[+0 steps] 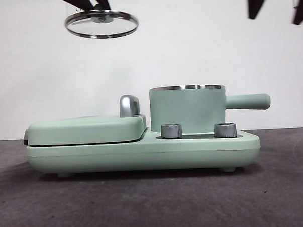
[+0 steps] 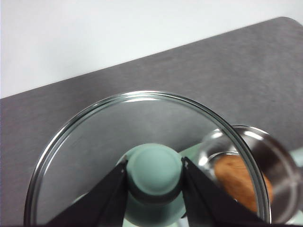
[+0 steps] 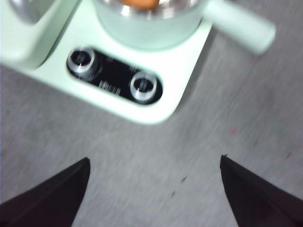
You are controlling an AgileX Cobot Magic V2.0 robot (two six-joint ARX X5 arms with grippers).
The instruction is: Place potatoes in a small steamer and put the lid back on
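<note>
The glass lid (image 1: 101, 23) hangs high at the upper left of the front view, held by its mint-green knob (image 2: 155, 172) in my left gripper (image 2: 155, 177), which is shut on it. Through the lid (image 2: 118, 142) I see the steamer's steel inside (image 2: 270, 156) with the orange-brown potato (image 2: 236, 177) lying in it. The small steamer (image 1: 187, 108) stands uncovered on the right half of the green appliance, its handle (image 1: 247, 102) pointing right. My right gripper (image 3: 154, 189) is open and empty, high above the table in front of the steamer (image 3: 147, 23); a sliver of potato (image 3: 139, 3) shows.
The mint-green base (image 1: 143, 154) carries a flat hinged griddle section (image 1: 84, 129) on its left with a steel latch (image 1: 129, 105). Two steel knobs (image 1: 171, 130) (image 1: 225, 130) sit on the front panel. The dark grey table (image 1: 155, 204) runs around it.
</note>
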